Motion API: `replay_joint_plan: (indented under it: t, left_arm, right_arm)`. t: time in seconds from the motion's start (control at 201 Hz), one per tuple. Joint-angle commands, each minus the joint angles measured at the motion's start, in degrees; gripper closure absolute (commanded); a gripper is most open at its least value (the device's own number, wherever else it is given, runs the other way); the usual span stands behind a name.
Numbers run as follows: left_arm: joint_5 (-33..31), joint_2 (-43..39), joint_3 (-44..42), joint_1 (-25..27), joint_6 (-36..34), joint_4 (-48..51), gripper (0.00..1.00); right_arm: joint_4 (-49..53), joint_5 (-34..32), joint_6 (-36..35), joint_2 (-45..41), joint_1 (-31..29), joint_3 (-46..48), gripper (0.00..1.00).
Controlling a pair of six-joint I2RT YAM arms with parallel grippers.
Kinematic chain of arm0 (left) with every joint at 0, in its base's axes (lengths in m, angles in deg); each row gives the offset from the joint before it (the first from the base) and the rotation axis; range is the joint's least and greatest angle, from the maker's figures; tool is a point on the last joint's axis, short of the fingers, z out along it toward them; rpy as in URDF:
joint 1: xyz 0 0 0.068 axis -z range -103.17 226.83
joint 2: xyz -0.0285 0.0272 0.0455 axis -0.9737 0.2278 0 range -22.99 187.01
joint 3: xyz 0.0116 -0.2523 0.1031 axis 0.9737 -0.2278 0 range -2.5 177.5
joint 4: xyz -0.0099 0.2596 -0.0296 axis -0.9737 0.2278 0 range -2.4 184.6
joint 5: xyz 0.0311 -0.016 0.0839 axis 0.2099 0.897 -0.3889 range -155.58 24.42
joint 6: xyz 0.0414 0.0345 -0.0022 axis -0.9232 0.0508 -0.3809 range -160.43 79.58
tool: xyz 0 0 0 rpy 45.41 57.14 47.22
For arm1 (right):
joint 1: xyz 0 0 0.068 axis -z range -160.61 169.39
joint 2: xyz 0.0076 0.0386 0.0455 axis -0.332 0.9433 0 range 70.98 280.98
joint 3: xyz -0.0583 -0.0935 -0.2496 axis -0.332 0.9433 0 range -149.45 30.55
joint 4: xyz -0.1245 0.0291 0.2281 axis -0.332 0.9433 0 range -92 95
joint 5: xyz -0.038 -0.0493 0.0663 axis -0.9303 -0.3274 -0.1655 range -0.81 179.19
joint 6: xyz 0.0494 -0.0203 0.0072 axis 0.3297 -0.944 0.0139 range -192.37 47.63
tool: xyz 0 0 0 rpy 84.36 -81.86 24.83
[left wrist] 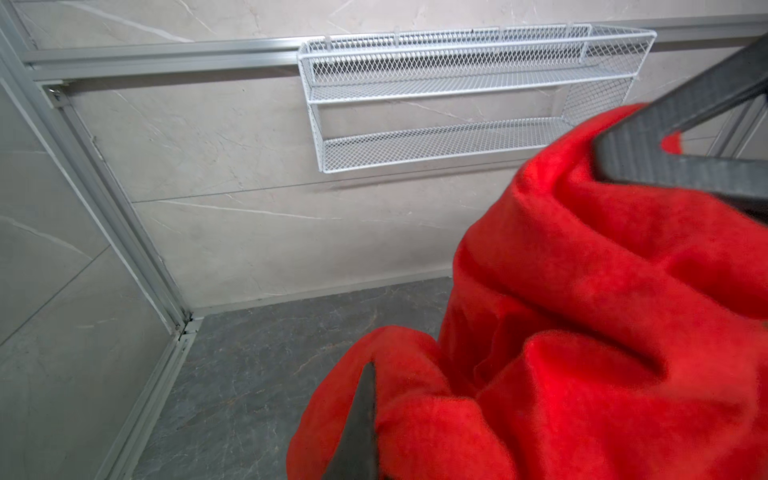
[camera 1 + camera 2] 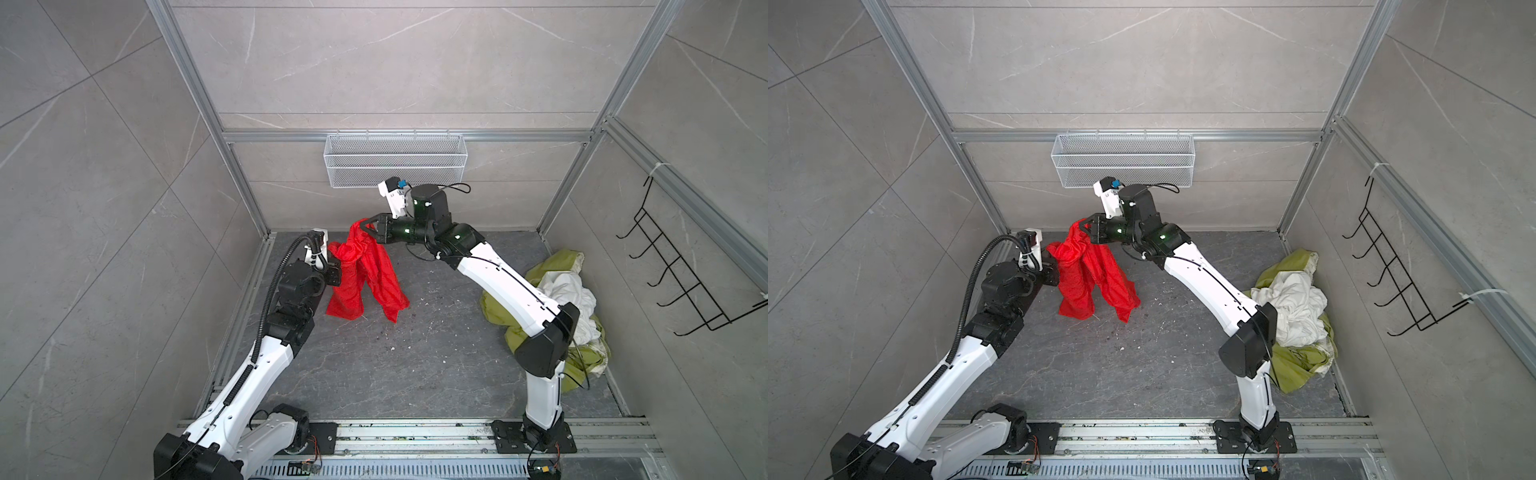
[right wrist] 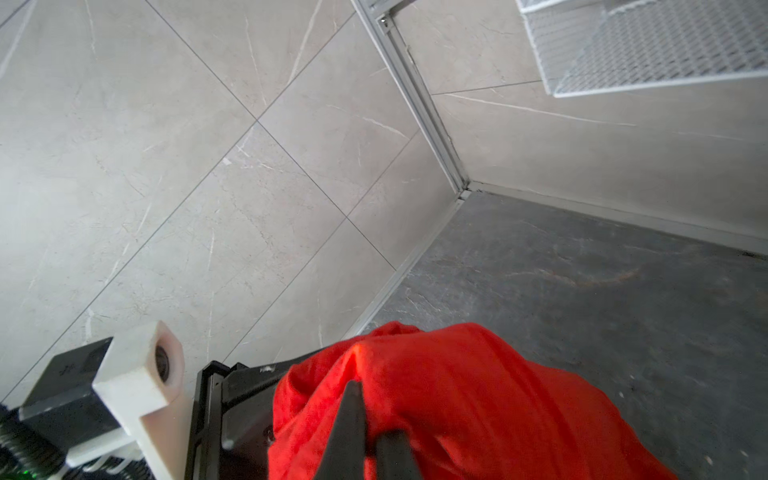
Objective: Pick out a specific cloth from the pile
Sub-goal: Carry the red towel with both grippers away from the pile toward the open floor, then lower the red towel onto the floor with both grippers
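Red cloth [image 2: 365, 274] hangs at 11 o'clock, pinched by left end effector [image 2: 336, 270], tips buried in folds, and right end effector [image 2: 369, 227] up top. Pile [image 2: 557, 291] at 3 o'clock sits half behind the right arm [image 2: 498, 274], shown only in both top views.

Plain bright red cloth [image 2: 365, 274]. In the pile [image 2: 579, 303]: olive-green cloth [image 2: 548, 264] with pale cream edging, plain white cloth [image 2: 569, 291]. Dark grey stone floor [image 2: 395, 374], pale veins and specks. Light grey-beige tile walls [image 2: 83, 166], thin white veins. White mesh basket [image 2: 395, 166]. Black hook rack [image 2: 681, 258]. White shells, black joints on left arm [image 2: 266, 365] and right arm [image 2: 503, 276].
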Motion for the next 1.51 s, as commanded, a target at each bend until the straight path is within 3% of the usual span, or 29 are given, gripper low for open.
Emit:
replay_joint_plan:
  t: [0.0, 0.159, 0.289, 0.607, 0.956, 1.503]
  left_arm:
    - [1.8, -0.6, 2.7, -1.4, -0.1, -2.0, 1.0]
    - [2.9, -0.7, 2.5, -3.0, 1.0, -2.1, 1.0]
    - [3.3, 0.0, 1.1, -3.4, 1.7, -3.2, 1.0]
    - [8.7, 3.9, -2.6, -3.3, 4.6, -6.9, 1.0]
    - [11.6, 9.4, -5.2, -3.1, 8.9, -13.8, 1.0]
    - [13.3, 20.6, 3.9, 0.8, 9.7, -17.6, 1.0]
  right_arm:
    - [0.3, 2.4, 3.3, 6.4, -1.5, -10.4, 1.0]
    - [3.3, 4.1, 7.5, 15.1, -1.8, -25.6, 1.0]
    - [5.7, 2.9, 6.9, 17.7, -1.7, -28.8, 1.0]
    - [1.4, 1.6, 5.2, 14.1, 0.1, -12.0, 1.0]
    - [-0.7, 0.1, 3.6, 9.8, 2.8, -1.8, 1.0]
    - [-5.8, -1.7, 2.3, 0.9, 8.6, 16.1, 1.0]
